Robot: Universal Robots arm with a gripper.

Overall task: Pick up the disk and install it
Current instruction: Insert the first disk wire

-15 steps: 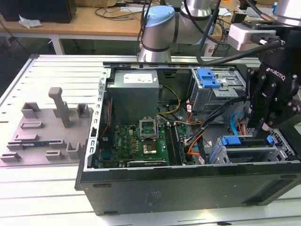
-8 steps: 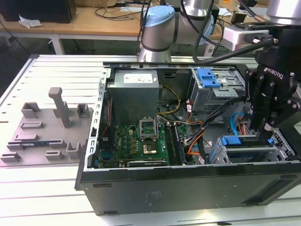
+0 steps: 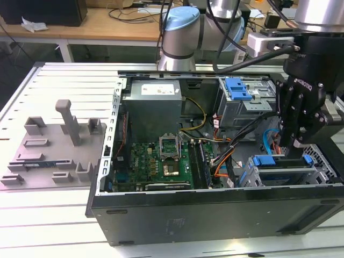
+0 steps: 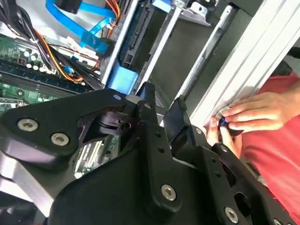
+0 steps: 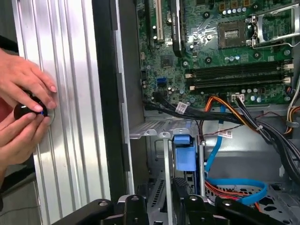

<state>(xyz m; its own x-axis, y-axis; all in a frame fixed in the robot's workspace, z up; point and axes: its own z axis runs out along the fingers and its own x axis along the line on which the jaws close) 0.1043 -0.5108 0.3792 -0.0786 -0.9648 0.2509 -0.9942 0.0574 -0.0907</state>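
The disk [image 3: 282, 160] sits edge-up in the drive bay at the computer case's [image 3: 215, 207] front corner on the exterior view's right. Its blue carrier frame shows along the top. My gripper [image 3: 294, 144] hangs right above it, fingers pointing down, closed on it. In the first wrist view the carrier's blue tab [image 5: 183, 152] lies just beyond my gripper [image 5: 159, 190]. In the second wrist view the blue tab [image 4: 123, 79] shows past my black gripper [image 4: 161, 102].
A person's hands [image 5: 23, 108] hold a small round black knob on the ribbed aluminium table [image 5: 75, 117] beside the case. Inside the case are the motherboard [image 3: 161, 161], a grey power-supply box [image 3: 153, 105], a blue latch on a cage [image 3: 239, 88] and loose cables [image 3: 226, 158]. A grey fixture plate [image 3: 48, 153] lies on the exterior view's left.
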